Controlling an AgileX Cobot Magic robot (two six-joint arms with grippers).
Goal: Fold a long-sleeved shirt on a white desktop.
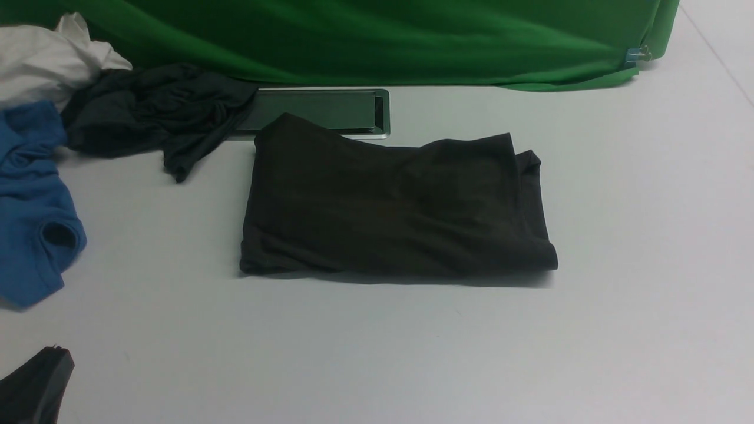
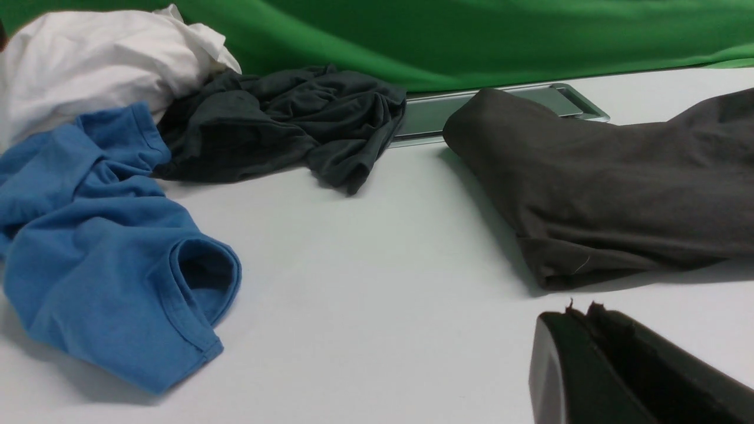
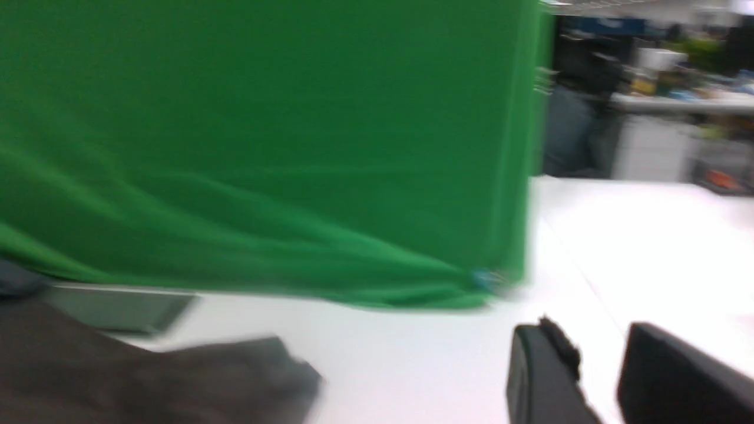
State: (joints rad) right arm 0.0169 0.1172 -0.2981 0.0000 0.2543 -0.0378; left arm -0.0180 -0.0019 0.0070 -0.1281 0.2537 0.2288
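Matt cloth shirt (image 1: 383, 206); smooth desktop (image 1: 383, 353)

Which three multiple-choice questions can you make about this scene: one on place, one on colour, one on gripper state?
1. Where is the blue garment?
A. On the green cloth
B. On the white desktop, at the robot's left
C. On the dark shirt

2. What colour is the backdrop cloth?
A. Green
B. Red
C. Yellow

3. How is the left gripper?
A. Wide open
B. Clamped on the shirt
C. Shut, holding nothing

1: B, the blue garment lies on the left of the white desktop.
2: A, the backdrop cloth is plainly green.
3: C, the fingertips of the left gripper meet, with no fabric between them.
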